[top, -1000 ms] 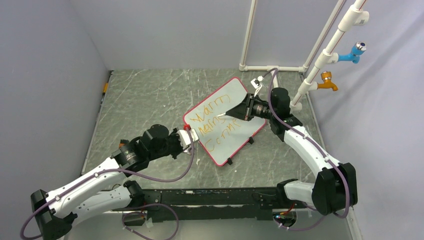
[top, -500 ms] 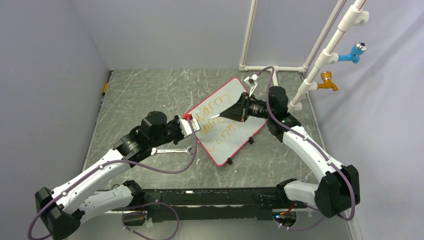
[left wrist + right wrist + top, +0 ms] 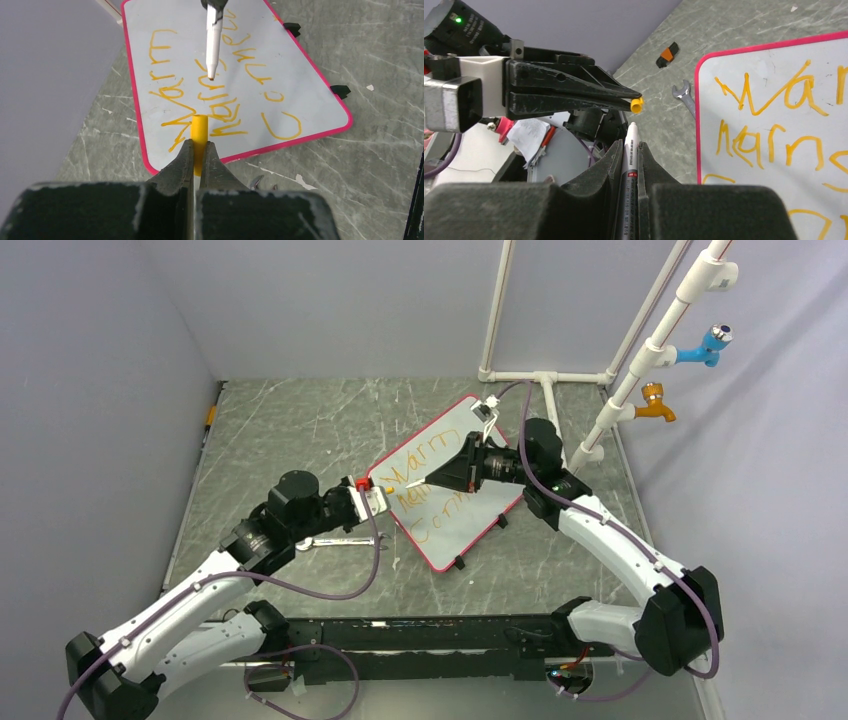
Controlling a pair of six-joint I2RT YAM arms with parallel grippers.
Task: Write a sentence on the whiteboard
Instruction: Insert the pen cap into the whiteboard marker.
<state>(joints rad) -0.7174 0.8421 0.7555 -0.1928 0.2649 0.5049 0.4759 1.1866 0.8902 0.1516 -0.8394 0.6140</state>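
Note:
The whiteboard (image 3: 478, 517) lies slanted on the table, pink-rimmed, with orange-yellow handwriting in three lines. My right gripper (image 3: 445, 477) hovers over it, shut on a white marker (image 3: 631, 140) whose bare tip points left. My left gripper (image 3: 375, 498) is at the board's left corner, shut on the marker's yellow cap (image 3: 199, 127). In the left wrist view the marker (image 3: 214, 40) comes down from above, its tip a short way from the cap's open end. In the right wrist view the cap (image 3: 637, 104) sits just above the marker tip, not touching it.
A steel wrench (image 3: 340, 541) lies on the table under the left arm, left of the board. White pipes with a blue tap (image 3: 708, 345) and an orange tap (image 3: 655, 403) stand at the back right. A small orange-black piece (image 3: 211, 417) sits by the left wall.
The right gripper has moved left across the board with the marker, towards the cap. The left arm has swung up, uncovering the wrench.

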